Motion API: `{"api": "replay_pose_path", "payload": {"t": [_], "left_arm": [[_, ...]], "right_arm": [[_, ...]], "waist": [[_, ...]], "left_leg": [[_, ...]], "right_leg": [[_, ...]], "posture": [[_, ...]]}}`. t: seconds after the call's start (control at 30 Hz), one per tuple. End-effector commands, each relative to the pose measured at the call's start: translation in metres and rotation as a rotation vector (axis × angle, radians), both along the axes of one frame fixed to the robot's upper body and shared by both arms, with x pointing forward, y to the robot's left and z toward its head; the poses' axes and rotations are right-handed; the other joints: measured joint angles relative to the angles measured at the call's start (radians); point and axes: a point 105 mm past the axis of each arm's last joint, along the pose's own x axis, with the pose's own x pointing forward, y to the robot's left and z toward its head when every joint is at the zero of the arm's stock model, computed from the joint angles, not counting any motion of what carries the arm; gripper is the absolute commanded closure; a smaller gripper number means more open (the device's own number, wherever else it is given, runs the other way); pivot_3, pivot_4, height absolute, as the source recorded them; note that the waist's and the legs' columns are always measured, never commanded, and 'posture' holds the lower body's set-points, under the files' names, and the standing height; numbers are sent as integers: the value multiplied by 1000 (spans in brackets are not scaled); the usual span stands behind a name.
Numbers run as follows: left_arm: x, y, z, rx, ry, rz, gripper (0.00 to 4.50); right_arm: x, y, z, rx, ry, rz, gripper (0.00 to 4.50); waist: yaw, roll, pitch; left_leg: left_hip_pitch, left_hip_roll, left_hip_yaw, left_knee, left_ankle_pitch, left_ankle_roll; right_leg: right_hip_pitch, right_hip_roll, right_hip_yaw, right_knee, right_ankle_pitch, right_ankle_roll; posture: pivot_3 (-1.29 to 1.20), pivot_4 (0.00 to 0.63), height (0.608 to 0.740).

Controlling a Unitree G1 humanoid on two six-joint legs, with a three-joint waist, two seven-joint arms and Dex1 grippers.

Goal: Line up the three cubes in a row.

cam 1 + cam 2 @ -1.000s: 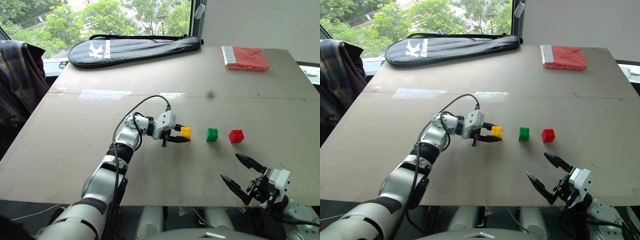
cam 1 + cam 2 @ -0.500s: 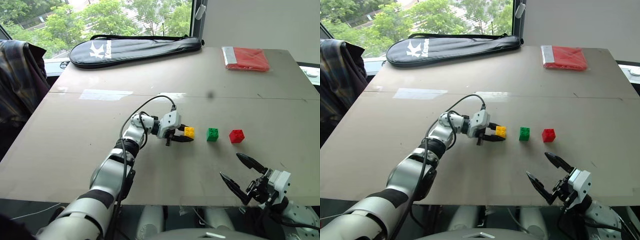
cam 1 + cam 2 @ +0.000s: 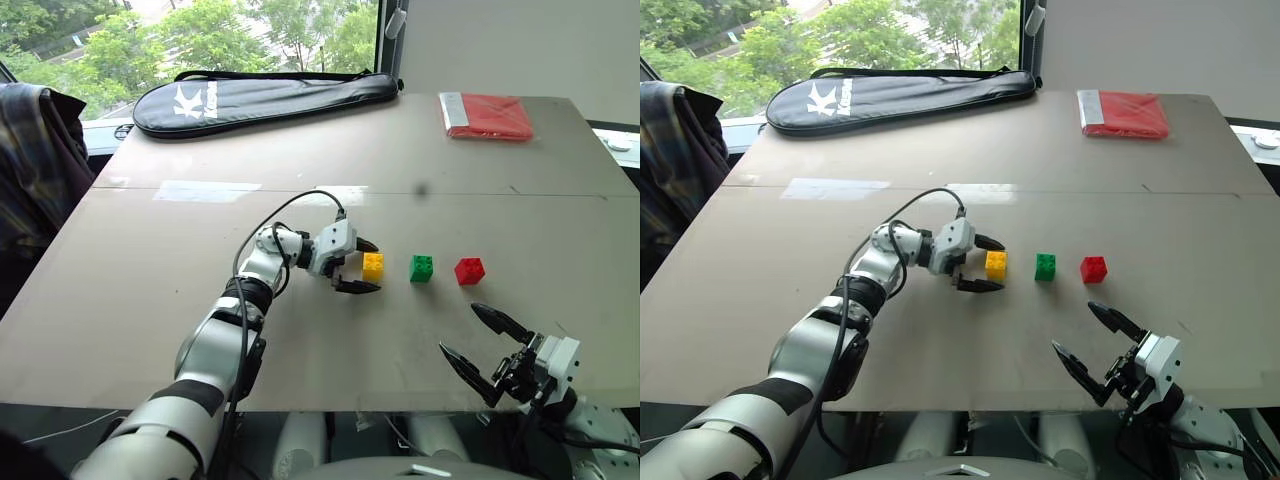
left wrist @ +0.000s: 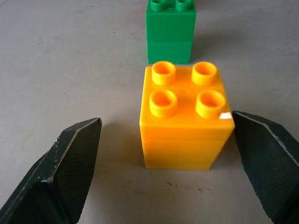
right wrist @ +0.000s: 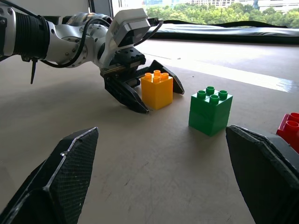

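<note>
Three studded cubes stand in a row on the brown table (image 3: 150, 290): the yellow cube (image 3: 373, 266), the green cube (image 3: 422, 268) and the red cube (image 3: 469, 271), with small gaps between them. My left gripper (image 3: 366, 267) is open, one finger on each side of the yellow cube and apart from it. The left wrist view shows the yellow cube (image 4: 184, 121) resting free between the fingers (image 4: 74, 158), with the green cube (image 4: 170, 32) behind it. My right gripper (image 3: 459, 329) hangs open near the table's front edge, below the red cube, holding nothing.
A black racket bag (image 3: 270, 98) lies along the far edge. A flat red cloth packet (image 3: 487, 115) sits at the far right corner. A plaid garment (image 3: 30, 150) hangs off the table's left side. A strip of tape (image 3: 205, 191) marks the table seam.
My left gripper has gone from shut on the yellow cube to open, leaving the cube standing on the table. The right gripper has stayed where it was.
</note>
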Motion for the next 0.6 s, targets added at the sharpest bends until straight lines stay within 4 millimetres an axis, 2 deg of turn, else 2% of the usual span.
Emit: {"api": "replay_pose_path", "payload": {"t": [0.03, 0.17, 0.37, 0.5, 0.6], "left_arm": [[-15, 17, 30, -136, -11, -36, 17], [-43, 40, 37, -186, 19, 47, 17], [-75, 74, 23, -189, 59, 418, 17], [-108, 83, -1, -117, 93, 556, 17], [-124, 82, -11, -116, 120, 626, 17]], "right_arm": [[0, -1, 9, -2, -32, 12, 0], [1, -6, 8, -22, -22, 9, 0], [2, -30, 2, -81, 42, 10, 0], [2, -39, 0, -104, 66, 30, 0], [2, -41, -2, -111, 87, 58, 0]], "waist": [[-2, 0, 0], [-7, 2, 1], [-6, 3, 2], [-2, 4, 3], [9, 6, 2]], "left_leg": [[-1, 0, 0, 0, 0, 0], [-1, 2, -5, -1, 0, 0], [1, 2, -3, -1, -1, 1], [2, 2, -4, -1, 0, 1], [4, 2, -3, -1, 0, 1]], "right_leg": [[0, 0, 0, 0, 0, 0], [-1, -1, 1, 0, 0, 0], [0, -5, 3, -1, 0, 0], [0, -6, 2, 0, -2, 4], [1, -6, 1, 0, -3, 4]], "posture": [[0, 150, 708], [0, 150, 708], [0, 150, 708], [0, 150, 708], [0, 150, 708]]}}
